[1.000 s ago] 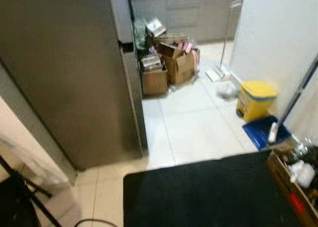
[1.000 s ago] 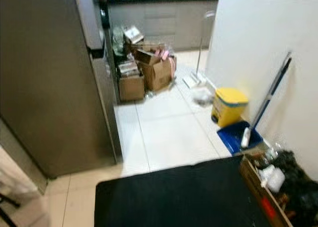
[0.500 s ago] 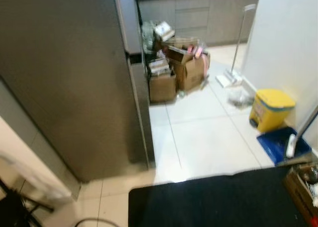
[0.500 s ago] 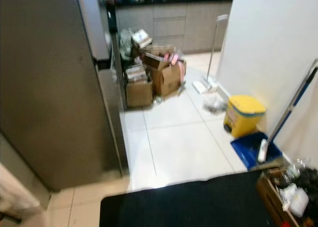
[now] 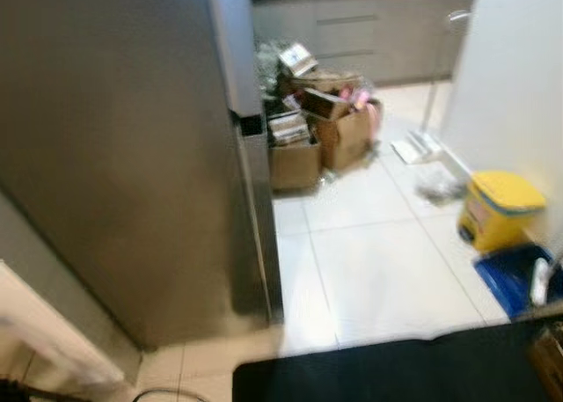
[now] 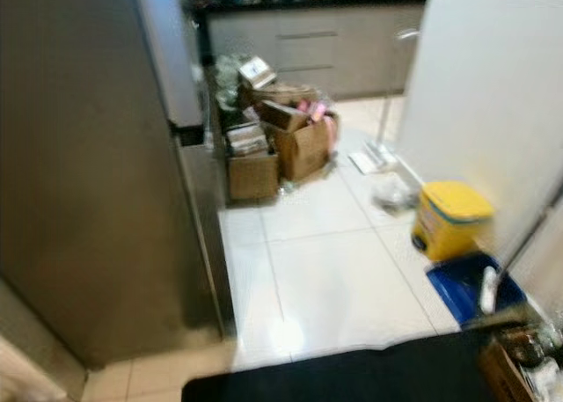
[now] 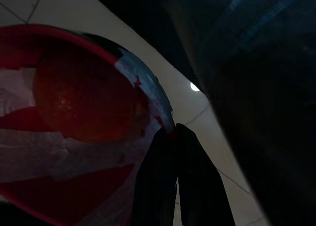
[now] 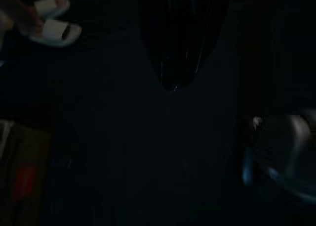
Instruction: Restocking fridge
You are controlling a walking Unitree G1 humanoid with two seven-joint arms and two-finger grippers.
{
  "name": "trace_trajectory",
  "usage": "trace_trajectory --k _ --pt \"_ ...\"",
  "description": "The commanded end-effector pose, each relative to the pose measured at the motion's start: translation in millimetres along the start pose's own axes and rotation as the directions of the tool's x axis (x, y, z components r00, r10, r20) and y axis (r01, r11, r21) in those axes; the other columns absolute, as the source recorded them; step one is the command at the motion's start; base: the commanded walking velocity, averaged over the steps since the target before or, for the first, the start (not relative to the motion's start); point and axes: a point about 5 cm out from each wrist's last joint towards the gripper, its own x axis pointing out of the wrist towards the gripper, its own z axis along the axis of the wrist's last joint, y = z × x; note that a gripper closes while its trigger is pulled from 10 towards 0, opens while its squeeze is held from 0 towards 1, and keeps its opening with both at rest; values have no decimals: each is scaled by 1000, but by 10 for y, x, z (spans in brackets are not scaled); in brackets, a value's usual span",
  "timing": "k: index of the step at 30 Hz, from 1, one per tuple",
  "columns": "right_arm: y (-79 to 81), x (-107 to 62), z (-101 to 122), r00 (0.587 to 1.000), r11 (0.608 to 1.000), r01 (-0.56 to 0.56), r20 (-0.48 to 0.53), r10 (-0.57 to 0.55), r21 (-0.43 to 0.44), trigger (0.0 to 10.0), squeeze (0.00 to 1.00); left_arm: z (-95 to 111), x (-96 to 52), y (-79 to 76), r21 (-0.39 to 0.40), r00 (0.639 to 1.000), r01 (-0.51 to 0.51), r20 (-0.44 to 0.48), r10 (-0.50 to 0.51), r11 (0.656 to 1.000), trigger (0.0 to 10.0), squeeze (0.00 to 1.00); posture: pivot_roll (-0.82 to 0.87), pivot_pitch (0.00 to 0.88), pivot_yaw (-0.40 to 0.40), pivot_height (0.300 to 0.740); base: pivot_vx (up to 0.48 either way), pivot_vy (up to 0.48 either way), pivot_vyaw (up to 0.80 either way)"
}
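The fridge (image 5: 114, 156) stands big and grey on the robot's left, and its door looks closed. A black table (image 5: 396, 374) is right in front of the robot, low in the eye views. Past it is white tile floor (image 5: 369, 261), with a pile of boxes (image 5: 317, 129) near the far end of the fridge, a yellow bin (image 5: 497, 210) by the white wall, and a blue dustpan (image 6: 466, 288) close to the bin. The eye views are a bit blurry, so the robot is likely walking or turning. In the left wrist view, the left gripper (image 7: 175, 179) has its two black fingers pinching the rim of a red bowl (image 7: 64, 132) with white tape on it, and a round orange fruit (image 7: 84, 102) sits inside. The right wrist view is very dark; the right gripper (image 8: 173, 63) looks pressed together, holding nothing, and white sandals (image 8: 52, 23) show on the floor. The step now seems to be getting to the fridge. To do it well, the robot should go slow, keep clear of the table edge, and stop facing the door with room for it to swing open.
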Motion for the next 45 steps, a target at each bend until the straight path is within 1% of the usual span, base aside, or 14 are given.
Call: trace_trajectory --k 1,4,6,11,17,19,24,27,28,35,45 --pt "11 -4 -73 1000 1000 -3 -20 3 9 10000 0 64 0 16 7 1000 -7 21 7 1000 10000 0 -23 0 22 740 300 0 0" --pt "29 -2 -66 1000 1000 -6 -18 6 11 10000 0 67 0 17 5 1000 -8 22 8 1000 10000 0 -25 0 22 740 298 0 0" --pt "28 -3 -69 1000 1000 -9 -15 9 11 10000 0 76 -1 35 -10 999 -33 24 33 999 10000 0 -27 0 23 740 0 0 0" --pt "18 -7 -81 1000 999 -29 -7 29 22 10000 0 95 -1 39 -24 999 -35 37 36 999 10000 0 -28 0 23 740 0 0 0" --pt "-31 -14 -112 1000 999 -28 -9 28 20 10000 0 108 0 34 -26 999 -31 41 32 999 10000 0 -28 0 22 740 0 0 0" --pt "-96 -22 -142 1000 999 -11 -15 11 33 10000 0 112 1 31 -29 999 -30 42 31 999 10000 0 -29 0 22 740 0 0 0" --pt "-121 -25 -145 1000 999 -6 -16 6 33 10000 0 116 2 29 -32 999 -29 43 30 999 10000 0 -31 0 24 740 0 0 0" --pt "-112 -22 -129 1000 999 -8 -12 8 34 10000 0 118 2 29 -23 999 -27 40 28 999 10000 0 -30 0 22 740 0 0 0" --pt "-76 -16 -102 1000 999 -12 -8 12 33 10000 0 122 2 29 -19 999 -27 40 27 999 10000 0 -29 0 23 740 0 240 0" --pt "29 -4 -62 1000 999 -25 0 25 33 10000 0 126 2 27 -12 999 -24 41 25 1000 10000 0 -28 0 22 740 0 241 0" --pt "68 -3 -73 1000 999 -29 -2 29 31 10000 0 125 2 30 -16 999 -28 44 29 999 10000 0 -28 0 21 740 0 24 0"
